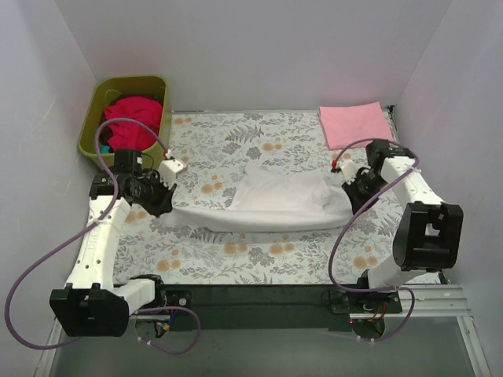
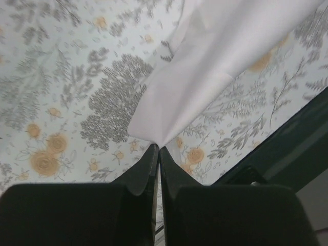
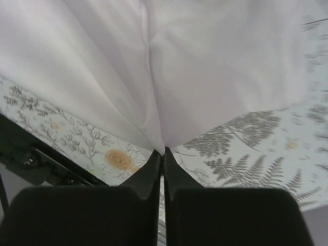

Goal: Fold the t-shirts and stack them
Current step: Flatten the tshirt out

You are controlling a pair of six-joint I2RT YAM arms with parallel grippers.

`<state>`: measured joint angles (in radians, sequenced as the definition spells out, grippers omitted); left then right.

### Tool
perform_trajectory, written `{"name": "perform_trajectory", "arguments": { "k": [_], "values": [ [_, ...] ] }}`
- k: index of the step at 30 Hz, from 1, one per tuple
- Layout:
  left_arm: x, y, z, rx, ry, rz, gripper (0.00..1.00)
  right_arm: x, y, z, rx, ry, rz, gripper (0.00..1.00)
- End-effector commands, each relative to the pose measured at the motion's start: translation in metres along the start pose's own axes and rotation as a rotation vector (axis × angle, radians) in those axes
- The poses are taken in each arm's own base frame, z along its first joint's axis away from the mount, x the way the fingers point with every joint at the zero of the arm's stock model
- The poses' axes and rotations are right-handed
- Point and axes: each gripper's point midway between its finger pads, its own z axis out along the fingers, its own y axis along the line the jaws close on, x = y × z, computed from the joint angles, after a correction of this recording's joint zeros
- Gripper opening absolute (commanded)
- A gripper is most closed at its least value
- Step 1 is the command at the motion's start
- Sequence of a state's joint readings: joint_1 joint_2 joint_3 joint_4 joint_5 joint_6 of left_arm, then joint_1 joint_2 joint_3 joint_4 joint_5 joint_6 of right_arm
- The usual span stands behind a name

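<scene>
A white t-shirt (image 1: 279, 200) lies stretched across the middle of the floral sheet, pulled between both grippers. My left gripper (image 1: 163, 206) is shut on its left end; the left wrist view shows the white cloth (image 2: 205, 72) pinched at my fingertips (image 2: 158, 148). My right gripper (image 1: 348, 188) is shut on its right end; the right wrist view shows the shirt (image 3: 169, 61) fanning out from the closed tips (image 3: 163, 151). A folded pale pink t-shirt (image 1: 355, 123) lies at the back right. Crimson red shirts (image 1: 132, 119) are heaped in the tub.
The olive-green tub (image 1: 98, 106) stands at the back left corner. The grey-and-orange floral sheet (image 1: 236, 259) covers the table. A dark strip (image 1: 259, 297) runs along the near edge by the arm bases. White walls enclose three sides.
</scene>
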<state>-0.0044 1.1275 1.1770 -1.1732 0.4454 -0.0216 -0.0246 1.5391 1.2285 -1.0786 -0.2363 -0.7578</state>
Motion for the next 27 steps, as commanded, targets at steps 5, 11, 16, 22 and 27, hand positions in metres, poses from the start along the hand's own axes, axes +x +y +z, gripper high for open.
{"name": "perform_trajectory", "arguments": {
  "k": [5,11,16,22,27],
  "values": [
    [0.091,-0.017,0.034,0.13,0.243,0.28,0.0,0.057,0.04,0.034,-0.131,0.199,-0.198,0.15],
    [0.098,-0.016,0.027,0.103,0.246,0.404,0.65,0.046,0.036,0.015,-0.094,0.164,-0.239,0.43],
    [0.049,-0.019,0.032,0.188,0.157,0.224,0.75,-0.01,0.023,0.004,-0.095,0.037,-0.154,0.49],
    [0.017,0.001,0.082,0.171,0.134,0.066,0.68,-0.086,-0.025,0.005,-0.021,-0.076,0.007,0.45],
    [-0.03,-0.016,0.123,0.208,0.117,0.043,0.67,-0.109,-0.059,0.017,0.041,-0.071,0.066,0.45]
  ]
}}
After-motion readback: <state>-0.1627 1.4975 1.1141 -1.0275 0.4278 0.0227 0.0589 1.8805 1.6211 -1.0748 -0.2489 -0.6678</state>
